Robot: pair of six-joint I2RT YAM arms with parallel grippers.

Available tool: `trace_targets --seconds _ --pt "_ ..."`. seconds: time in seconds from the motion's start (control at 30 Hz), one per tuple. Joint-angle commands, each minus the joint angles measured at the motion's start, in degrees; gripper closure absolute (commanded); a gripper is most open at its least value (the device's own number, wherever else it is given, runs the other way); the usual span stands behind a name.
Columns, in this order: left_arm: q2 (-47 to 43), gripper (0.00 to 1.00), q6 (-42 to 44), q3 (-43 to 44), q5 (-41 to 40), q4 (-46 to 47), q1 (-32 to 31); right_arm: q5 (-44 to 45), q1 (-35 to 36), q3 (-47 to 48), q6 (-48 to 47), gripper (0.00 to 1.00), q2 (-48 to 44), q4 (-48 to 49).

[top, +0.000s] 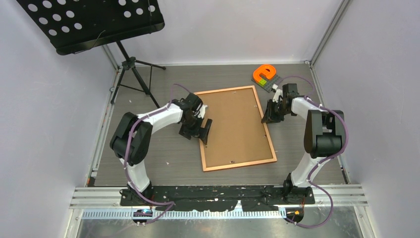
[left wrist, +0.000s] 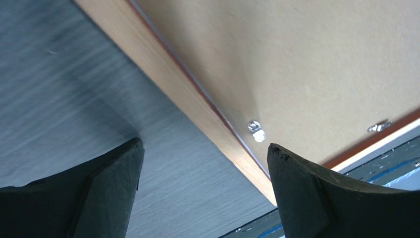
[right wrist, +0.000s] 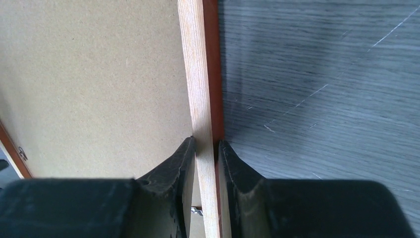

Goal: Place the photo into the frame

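Note:
The frame (top: 240,165) lies back up in the middle of the table, its thin orange-brown border around a plain brown backing board (top: 235,126). The photo is out of view. My left gripper (top: 198,133) stands open at the frame's left edge; in the left wrist view the frame's border (left wrist: 173,84) and a small metal clip (left wrist: 256,131) lie ahead of the wide-apart left gripper (left wrist: 204,145), with nothing held. My right gripper (top: 270,116) is shut on the frame's right rail (right wrist: 195,74), which runs between the jaws of the right gripper (right wrist: 206,141).
An orange block on a small grey plate (top: 264,74) sits at the back right, close to the frame's far corner. A black music stand (top: 94,25) on a tripod stands at the back left. Pale walls enclose the table on three sides.

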Motion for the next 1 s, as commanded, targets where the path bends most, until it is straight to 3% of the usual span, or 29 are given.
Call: trace_targets --seconds 0.0,0.3,0.97 --pt "-4.6 0.07 -1.2 -1.2 -1.9 2.8 -2.7 -3.9 -0.4 0.6 3.5 0.94 -0.6 3.9" --pt "-2.7 0.18 -1.7 -1.1 -3.4 3.8 -4.1 -5.0 -0.4 0.1 3.1 0.94 -0.7 4.3" --pt "-1.0 0.29 -1.5 -3.2 -10.3 6.1 -7.8 -6.0 -0.5 -0.1 2.3 0.94 -0.6 4.3"
